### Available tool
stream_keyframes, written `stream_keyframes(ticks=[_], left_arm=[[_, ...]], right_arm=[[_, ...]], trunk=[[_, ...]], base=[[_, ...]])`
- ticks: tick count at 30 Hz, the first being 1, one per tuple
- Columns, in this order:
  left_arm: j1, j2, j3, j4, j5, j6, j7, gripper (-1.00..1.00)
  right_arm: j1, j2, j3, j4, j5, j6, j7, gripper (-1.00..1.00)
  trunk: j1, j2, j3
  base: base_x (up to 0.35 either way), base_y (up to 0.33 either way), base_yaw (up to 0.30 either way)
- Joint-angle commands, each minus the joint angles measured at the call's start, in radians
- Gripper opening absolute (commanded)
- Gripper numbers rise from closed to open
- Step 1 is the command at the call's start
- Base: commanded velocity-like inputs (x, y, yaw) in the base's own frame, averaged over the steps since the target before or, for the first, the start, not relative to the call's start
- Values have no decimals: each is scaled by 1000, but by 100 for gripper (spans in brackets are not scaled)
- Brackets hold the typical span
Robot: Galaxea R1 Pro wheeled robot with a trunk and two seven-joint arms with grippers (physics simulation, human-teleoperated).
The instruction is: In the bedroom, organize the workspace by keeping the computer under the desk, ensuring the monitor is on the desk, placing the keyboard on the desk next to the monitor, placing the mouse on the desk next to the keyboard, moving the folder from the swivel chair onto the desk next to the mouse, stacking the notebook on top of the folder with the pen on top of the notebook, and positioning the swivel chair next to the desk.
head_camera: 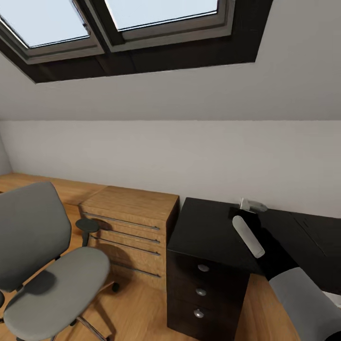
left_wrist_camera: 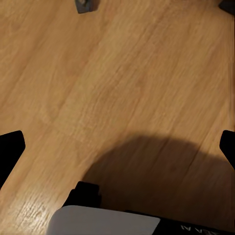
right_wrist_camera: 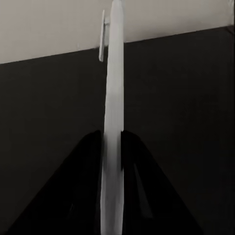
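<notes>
Pinched between the right gripper's (right_wrist_camera: 111,147) two black fingers (right_wrist_camera: 88,161), the pen (right_wrist_camera: 113,98) runs straight out ahead of them, its clip at the far end. Below this gripper (head_camera: 244,211) lies the black top of the drawer unit (head_camera: 208,265), with the pale wall beyond it. Well off to its left stands the swivel chair (head_camera: 42,265), beside a wooden chest of drawers (head_camera: 130,227). Over the wood floor (left_wrist_camera: 117,88), the left gripper's (left_wrist_camera: 117,147) fingertips (left_wrist_camera: 11,149) sit wide apart, holding nothing.
</notes>
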Motion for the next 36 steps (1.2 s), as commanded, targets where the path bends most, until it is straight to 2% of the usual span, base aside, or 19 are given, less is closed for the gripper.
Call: stream_keyframes(ticks=[1, 5, 6, 9, 10, 14, 17, 19, 24, 25, 26, 30, 33, 36], left_arm=[[0, 0, 1, -2, 8, 5, 3, 100], [0, 0, 1, -1, 8, 5, 2, 100], [0, -1, 1, -1, 8, 5, 2, 100], [0, -2, 1, -1, 8, 5, 2, 100], [0, -2, 1, -1, 8, 5, 2, 100], [0, -2, 1, 0, 8, 5, 2, 100], [0, -3, 1, 0, 9, -4, 2, 100], [0, -3, 2, 0, 9, -35, 2, 100], [0, -3, 2, 2, 10, -68, 1, 100], [0, -3, 2, 3, 10, -73, 1, 100], [0, -3, 3, 4, 10, -87, 2, 100], [0, -2, 6, 4, 12, -116, 2, 100], [0, -2, 8, 4, 13, -133, 2, 100], [0, -2, 9, 4, 14, -137, 2, 100]], right_arm=[[-1, -10, -7, -1, -8, 4, -8, -100], [-1, -28, -40, -1, -27, 11, -9, -100], [-1, -40, -63, -1, -56, 27, -8, -100], [-1, -62, -91, -1, -100, 50, -6, -100], [-1, -76, -101, -1, -120, 56, -6, -100], [-1, -114, -125, -1, -156, 65, -1, -100], [-1, -132, -139, -1, -166, 67, 9, -100], [-1, -151, -145, -1, -170, 69, 18, -100], [-1, -170, -162, 0, -172, 70, 24, -100], [-1, -173, -175, 0, -172, 71, 24, -100], [-1, -179, -206, 2, -173, 77, 24, -100], [-1, -187, -255, 4, -172, 113, 24, -100], [-1, -189, -319, 9, -171, 145, 24, -100], [-1, -190, -349, 13, -170, 159, 24, -100]], trunk=[[-4, 7, 3], [-19, 35, 17], [-23, 42, 21], [-35, 63, 32], [-38, 70, 35], [-54, 98, 50], [-65, 119, 60], [-73, 133, 67], [-84, 154, 79], [-84, 154, 79], [-84, 154, 79], [-84, 154, 79], [-84, 154, 79], [-84, 154, 79]], base=[[0, 0, -254], [0, 0, -266], [0, 0, -276], [0, 0, -278], [0, 0, -279], [0, 0, -280], [0, 0, -281], [0, 0, -282], [0, 0, -286], [0, 0, -291], [0, 0, -294], [0, 0, -296], [0, 0, -297], [0, 0, -297]])
